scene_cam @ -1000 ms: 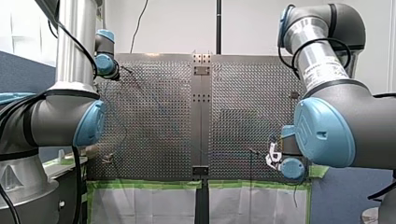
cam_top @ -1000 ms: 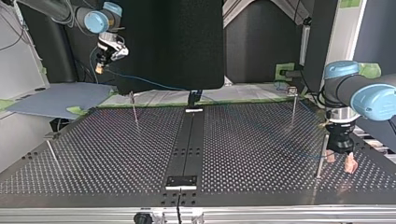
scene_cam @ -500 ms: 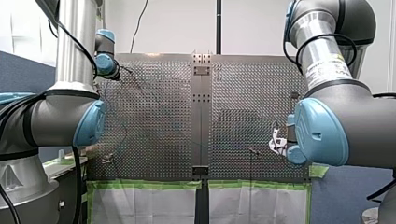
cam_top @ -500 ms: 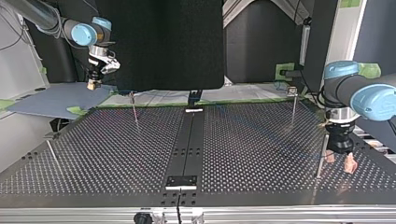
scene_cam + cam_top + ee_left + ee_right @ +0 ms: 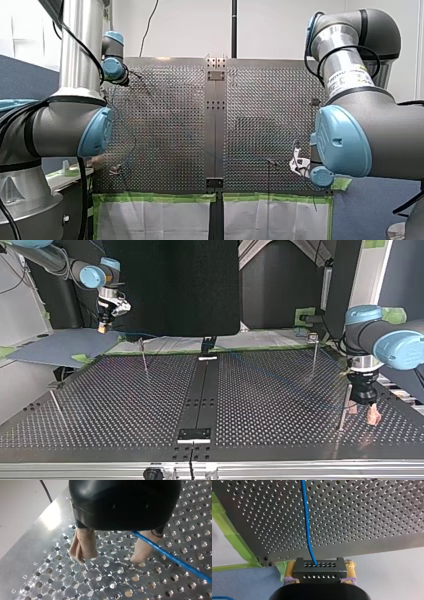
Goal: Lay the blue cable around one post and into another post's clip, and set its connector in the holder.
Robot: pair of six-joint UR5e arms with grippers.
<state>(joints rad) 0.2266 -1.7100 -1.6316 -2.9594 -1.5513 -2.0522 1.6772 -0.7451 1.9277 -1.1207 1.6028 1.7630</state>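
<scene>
The thin blue cable [image 5: 306,522] runs out from my right gripper [image 5: 320,573], which holds the cable's dark block between yellow pads, and goes off over the perforated table [image 5: 367,517]. In the top view this gripper [image 5: 103,326] hangs above the far left corner beyond a thin post [image 5: 144,356]. The cable [image 5: 280,379] crosses faintly towards the near right post [image 5: 343,409]. There my left gripper [image 5: 363,412] stands open just above the plate. In the left wrist view its beige fingers [image 5: 83,545] are spread, and the cable [image 5: 172,558] passes beside one of them.
Other thin posts stand at the far right [image 5: 314,353] and near left [image 5: 56,408] in the top view. A black centre strip [image 5: 200,395] with small brackets [image 5: 195,434] divides the plate. Green tape [image 5: 165,198] edges the table's near side in the front view.
My right gripper, still holding the cable's dark block, has moved lower and towards the top view's left, then back slightly. My left gripper has stayed in place, open.
</scene>
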